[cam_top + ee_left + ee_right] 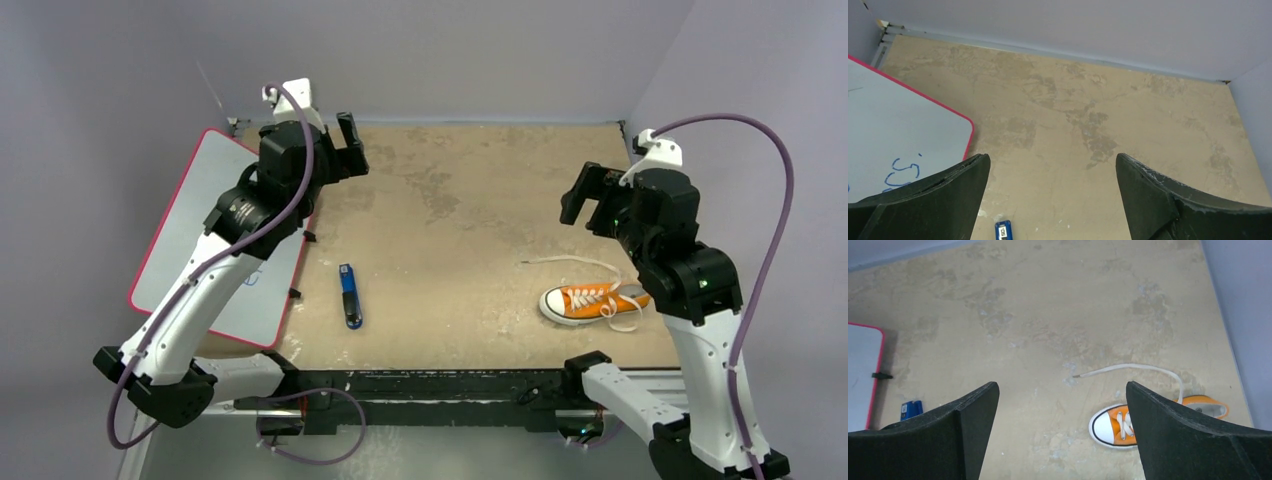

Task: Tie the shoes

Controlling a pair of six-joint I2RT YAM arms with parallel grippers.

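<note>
An orange sneaker is seen lying on its sole on the tan, stained table. It is well to the right of the blue-and-black stick and about level with it. The white toe cap is turned toward the stick and the heel away from it. One white lace is stretched out over the table on the far side of the sneaker, its tip pointing back toward the stick. A second strand is looped on the near side. The laces appear to lie loose, though the heel end is partly hidden by the right arm in the top view and by a finger in the right wrist view.

A whiteboard with a red rim and blue scribbles is laid to the left of the stick. It hangs over the table's edge, and small black clips are set along the side nearest the stick.

The left gripper is held high, beyond the stick and slightly to its left. Its jaws are spread wide with nothing between them, and bare table is framed in the gap. The right gripper is raised far to the right of the stick, above and just beyond the sneaker. Its jaws are likewise parted wide and nothing is gripped. The sneaker's toe is seen beside the right finger from that wrist, apart from both fingers.
</note>
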